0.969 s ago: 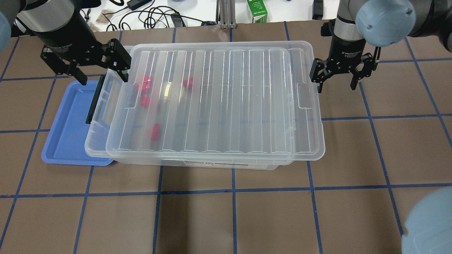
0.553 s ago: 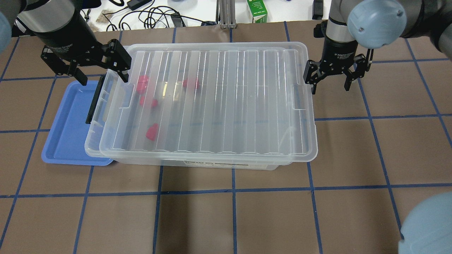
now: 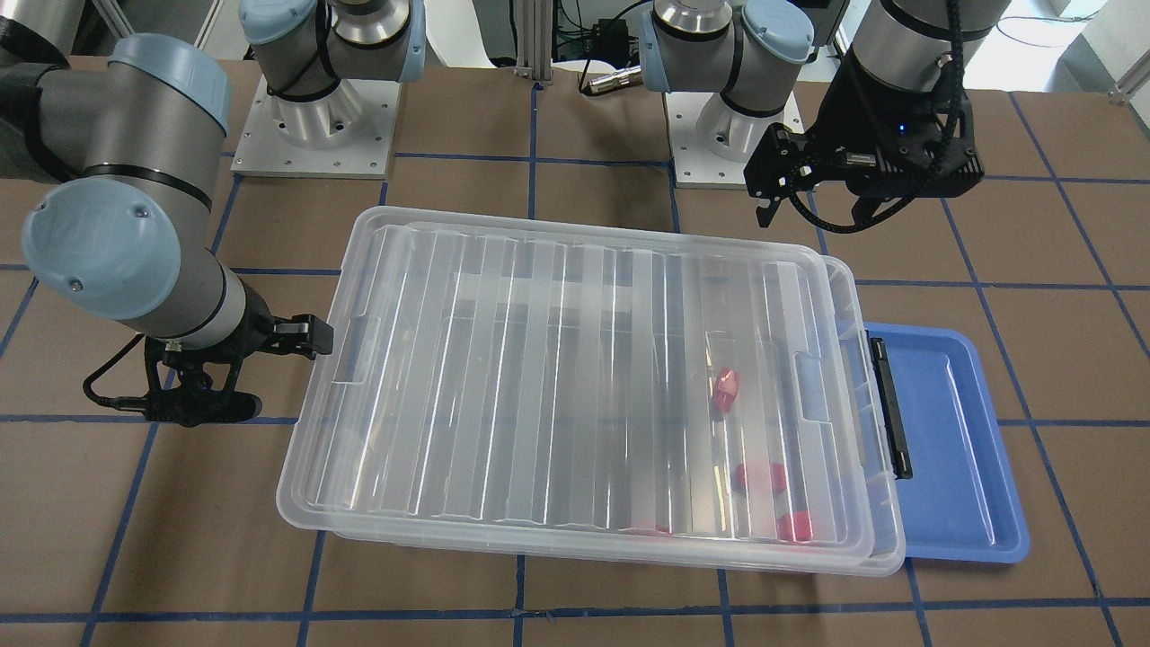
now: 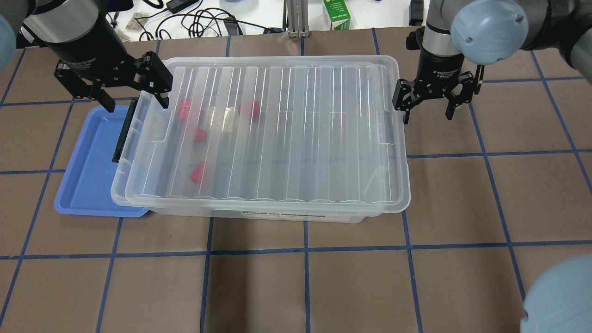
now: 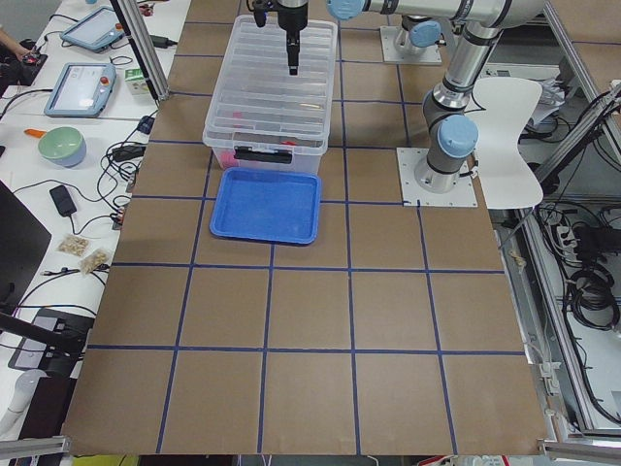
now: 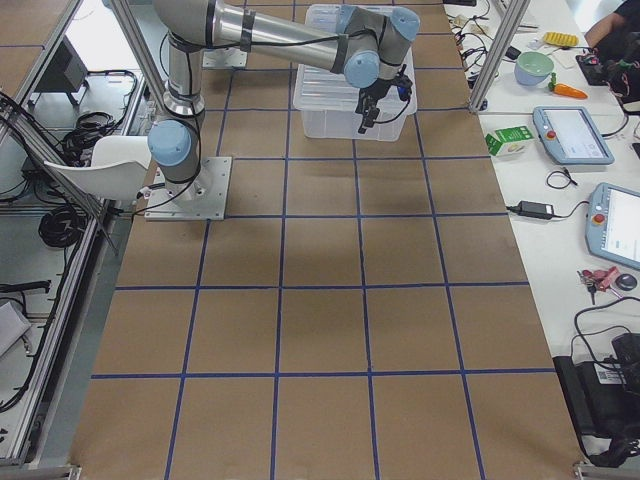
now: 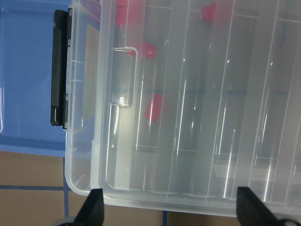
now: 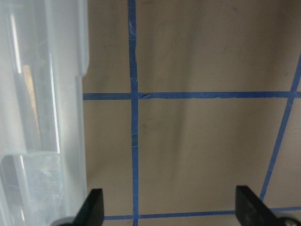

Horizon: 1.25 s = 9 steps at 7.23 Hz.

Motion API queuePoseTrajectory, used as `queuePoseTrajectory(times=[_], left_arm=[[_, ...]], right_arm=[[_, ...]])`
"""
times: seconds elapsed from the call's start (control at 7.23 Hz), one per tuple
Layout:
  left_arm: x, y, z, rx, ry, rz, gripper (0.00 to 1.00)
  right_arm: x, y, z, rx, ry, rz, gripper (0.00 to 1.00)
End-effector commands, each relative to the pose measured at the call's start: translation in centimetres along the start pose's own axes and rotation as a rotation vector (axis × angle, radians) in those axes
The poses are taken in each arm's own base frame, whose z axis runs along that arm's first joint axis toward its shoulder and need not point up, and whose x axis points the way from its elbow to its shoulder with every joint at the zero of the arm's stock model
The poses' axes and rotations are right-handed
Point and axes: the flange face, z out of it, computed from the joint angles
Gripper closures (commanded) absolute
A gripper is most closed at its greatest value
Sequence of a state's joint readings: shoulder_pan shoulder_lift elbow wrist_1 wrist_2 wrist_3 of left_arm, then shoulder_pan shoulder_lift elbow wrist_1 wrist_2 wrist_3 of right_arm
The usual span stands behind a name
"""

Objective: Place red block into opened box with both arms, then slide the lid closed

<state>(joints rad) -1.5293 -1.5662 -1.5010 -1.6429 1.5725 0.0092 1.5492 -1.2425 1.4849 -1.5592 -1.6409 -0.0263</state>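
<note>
While the lid (image 4: 277,134) nearly covers the box (image 4: 323,216) overhead, left gripper (image 4: 135,102) and right gripper (image 4: 427,116) hang wide open, empty, at opposite short ends. Front-facing, red blocks (image 3: 726,386) lie inside the box under the lid.

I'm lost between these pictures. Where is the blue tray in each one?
Front-facing: blue tray right of centre.
Overhead: tray at left.
Exterior left: tray upper middle.
Exterior right: not visible.
Left wrist: tray left edge.
Right wrist: not in it.
Landmark: the black bar bordering the tray.
</note>
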Motion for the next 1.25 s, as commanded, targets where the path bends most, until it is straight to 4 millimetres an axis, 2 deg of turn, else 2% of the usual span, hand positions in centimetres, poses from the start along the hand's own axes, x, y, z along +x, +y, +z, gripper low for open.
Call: queuePoseTrajectory(times=[0.0, 0.28, 0.42, 0.55, 0.69, 0.83, 0.97, 1.11], left_arm=[[0.0, 0.0, 0.0, -0.001, -0.001, 0.0, 0.0], [0.0, 0.0, 0.0, 0.001, 0.0, 0.0, 0.0], [0.0, 0.0, 0.0, -0.001, 0.0, 0.0, 0.0], [0.0, 0.0, 0.0, -0.001, 0.002, 0.0, 0.0], [0.0, 0.0, 0.0, -0.001, 0.002, 0.0, 0.0], [0.0, 0.1, 0.0, -0.001, -0.001, 0.0, 0.0], [0.0, 0.2, -0.2, 0.002, -0.003, 0.0, 0.0], [0.0, 0.3, -0.2, 0.002, -0.003, 0.0, 0.0]], right_arm=[[0.0, -0.2, -0.2, 0.016, 0.001, -0.002, 0.0], [0.6, -0.1, -2.1, 0.058, -0.004, 0.009, 0.0], [1.1, -0.2, -4.7, 0.109, 0.013, 0.018, 0.0], [1.7, 0.5, -8.2, 0.159, 0.016, 0.026, 0.0], [1.5, 2.7, -11.3, 0.204, 0.013, 0.028, 0.0], [2.1, 4.3, -13.3, 0.243, 0.017, 0.037, 0.0], [1.6, 6.1, -14.7, 0.273, 0.012, 0.034, 0.0], [1.7, 6.3, -14.6, 0.267, 0.007, 0.035, 0.0]])
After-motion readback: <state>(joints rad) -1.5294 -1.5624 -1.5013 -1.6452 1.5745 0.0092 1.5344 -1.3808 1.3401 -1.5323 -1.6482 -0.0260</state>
